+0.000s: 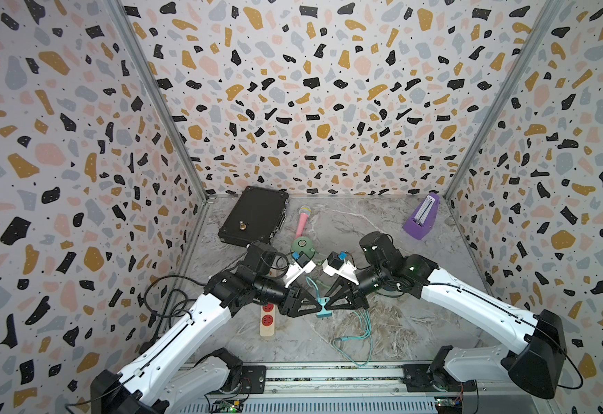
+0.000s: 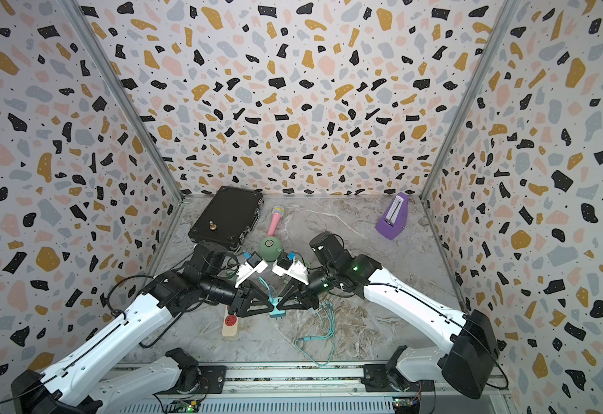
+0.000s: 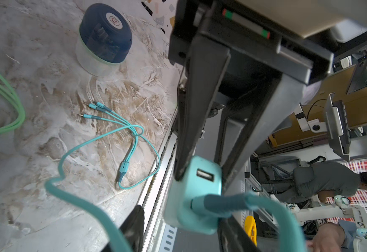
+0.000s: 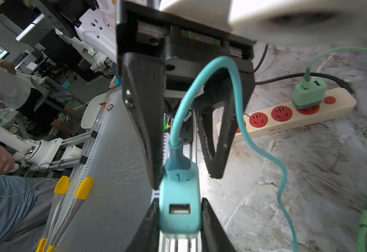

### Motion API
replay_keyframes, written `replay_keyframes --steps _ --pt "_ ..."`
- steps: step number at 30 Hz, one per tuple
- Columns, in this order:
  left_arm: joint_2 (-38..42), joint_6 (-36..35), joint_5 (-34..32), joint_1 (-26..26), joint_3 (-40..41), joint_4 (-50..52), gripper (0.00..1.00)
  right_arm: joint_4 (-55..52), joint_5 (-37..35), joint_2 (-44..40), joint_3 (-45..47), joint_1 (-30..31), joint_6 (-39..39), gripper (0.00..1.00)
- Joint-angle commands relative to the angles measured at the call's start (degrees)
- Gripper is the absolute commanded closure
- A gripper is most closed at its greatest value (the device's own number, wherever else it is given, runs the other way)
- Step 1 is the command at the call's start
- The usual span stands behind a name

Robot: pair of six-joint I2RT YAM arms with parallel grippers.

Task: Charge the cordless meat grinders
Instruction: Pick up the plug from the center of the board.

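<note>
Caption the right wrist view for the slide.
Teal adapter between the fingers of the right gripper; green adapter plugged into the power strip behind.

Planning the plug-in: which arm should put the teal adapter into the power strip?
Left. Its fingers flank the teal adapter on both sides, and the power strip lies partly under the left arm, with free red sockets. The right arm would probably have to reach across.

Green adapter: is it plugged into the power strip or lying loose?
Plugged in: the right wrist view shows the green adapter seated in a red socket of the power strip.
</note>
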State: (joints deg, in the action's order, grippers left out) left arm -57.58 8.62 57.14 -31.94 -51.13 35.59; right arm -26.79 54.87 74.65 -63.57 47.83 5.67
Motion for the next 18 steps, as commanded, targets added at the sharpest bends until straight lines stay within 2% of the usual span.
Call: replay_keyframes --steps 1,9,13,18 --pt "-0.91 0.8 1.35 -0.65 -0.11 -5.86 0.5 -2.02 4.46 0.39 -3.09 -0.29 1.54 0.92" --pt "-1.98 1.02 3.76 -2.63 -0.32 -6.31 0.61 -2.09 6.82 0.61 -3.92 -1.6 1.45 0.92" --pt "-1.56 4.47 5.42 -3.75 0.42 -10.36 0.65 -2.2 8.33 1.26 -4.62 -1.96 1.19 0.92" --pt "-2.61 5.25 6.31 -5.31 -0.01 -9.57 0.77 -2.13 9.19 1.9 -4.94 -2.09 0.93 0.92"
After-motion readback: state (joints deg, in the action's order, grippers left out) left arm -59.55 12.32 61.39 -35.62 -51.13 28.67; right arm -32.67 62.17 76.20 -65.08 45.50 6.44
